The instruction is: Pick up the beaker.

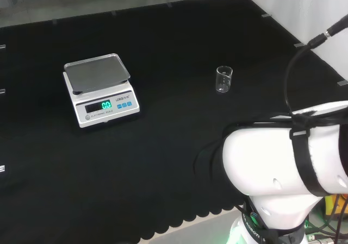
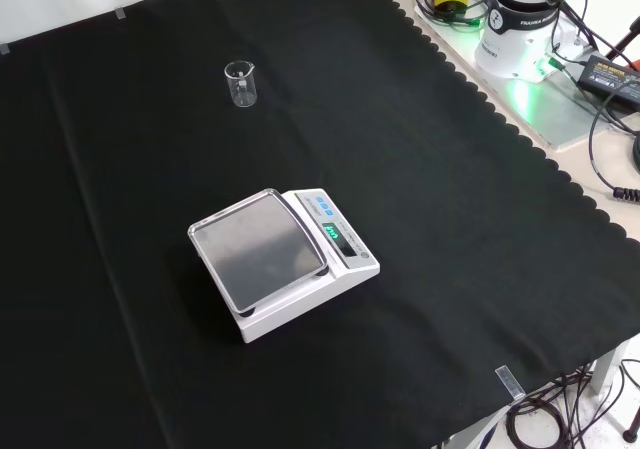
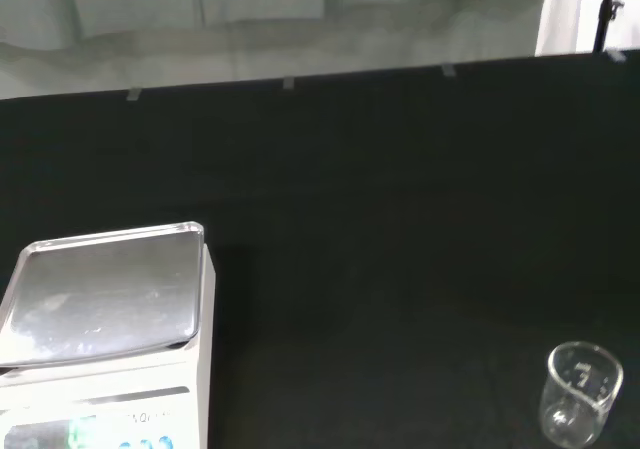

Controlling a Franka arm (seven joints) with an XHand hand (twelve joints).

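A small clear glass beaker [image 1: 223, 79] stands upright on the black cloth, right of the middle in the head view. In the front view the beaker [image 2: 241, 84] is at the upper left, far from the scale. The wrist view has the beaker [image 3: 581, 392] standing alone on the cloth with nothing touching it, and it looks empty.
A white digital scale [image 1: 101, 89] with a steel pan and lit green display sits left of the beaker in the head view; the scale [image 2: 283, 259] is mid-cloth in the front view. The arm's white link [image 1: 288, 157] fills the lower right. Cables and the arm base [image 2: 525, 19] lie beyond the cloth's scalloped edge.
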